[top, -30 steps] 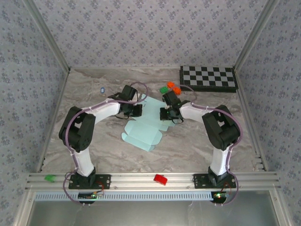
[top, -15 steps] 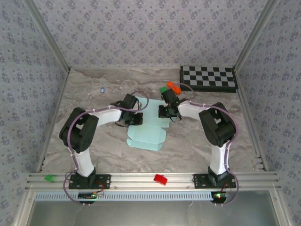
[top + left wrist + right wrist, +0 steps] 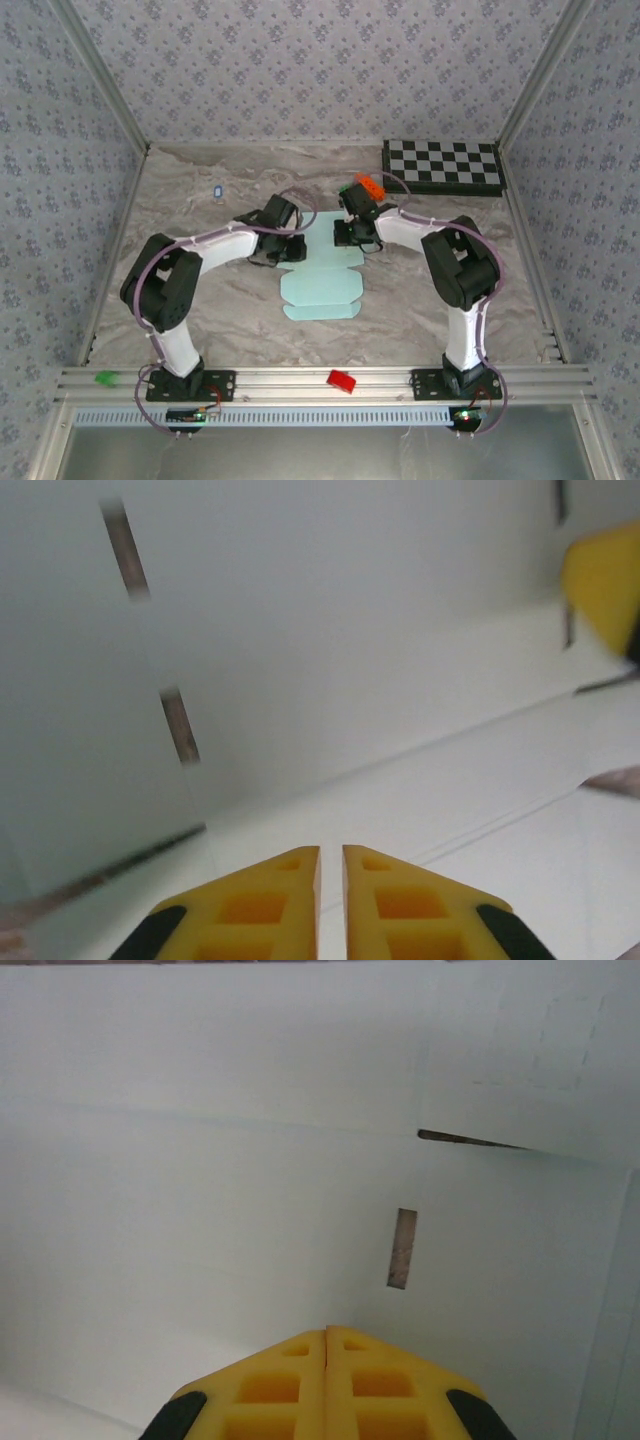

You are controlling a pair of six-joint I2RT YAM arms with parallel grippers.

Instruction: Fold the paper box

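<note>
Lying mid-worktop (image 3: pixel 200 300), the paper box (image 3: pixel 320 290) is a pale aqua die-cut sheet, its near part flat on the marbled surface with small tabs along the side edges. Its far edge reaches up between the two arms. From above, the left claw (image 3: pixel 331 854) sits at the sheet's left edge, about midway along, and the right claw (image 3: pixel 326 1331) at the right side of its far panel, each touching or just over the cardboard; contact is not clear from that height. Left wrist view: yellow fingers (image 3: pixel 270 880) nearly together, a thin slit between them. Whether cardboard sits in that slit I cannot tell. Just beyond the tips a panel of the sheet stands up like a wall, with a crease at its foot and two narrow slots cut in it. Right wrist view: fingers pressed tight together with no gap, and the pale sheet directly ahead of the tips, one short slot and a cut line in it. Checkerboard (image 3: pixel 442 166) lies at the far right, well apart from the box; an orange block (image 3: pixel 369 186) sits just beyond the right claw.
</note>
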